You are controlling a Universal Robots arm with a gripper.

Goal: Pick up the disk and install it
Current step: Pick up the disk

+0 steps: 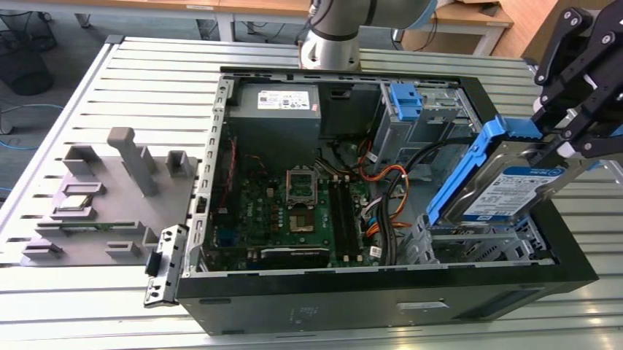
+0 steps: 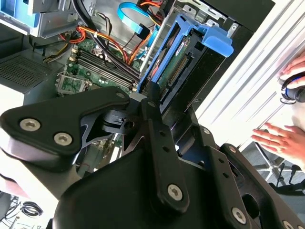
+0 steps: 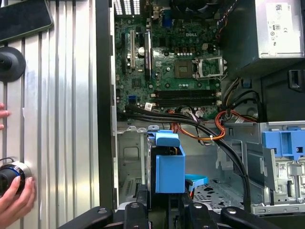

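The disk (image 1: 501, 186), a silver drive with a white-and-blue label in a blue carrier frame, hangs tilted on edge over the front right corner of the open computer case (image 1: 389, 288). My gripper (image 1: 550, 149) is shut on its upper end, and its lower end dips toward the metal drive bay (image 1: 477, 244). In the second wrist view the disk (image 2: 176, 67) runs away from the gripper (image 2: 155, 95), with the connector edge showing. In the first wrist view the disk's blue frame (image 3: 169, 164) stands just beyond the gripper (image 3: 157, 205), above the bay floor.
Black and orange cables (image 1: 389, 182) run beside the bay. A grey power supply (image 1: 277, 109) and a blue bracket (image 1: 404, 102) sit at the back of the case. A grey fixture (image 1: 107, 189) lies at the exterior view's left. A person's hand (image 3: 14, 200) rests on the table beside the case.
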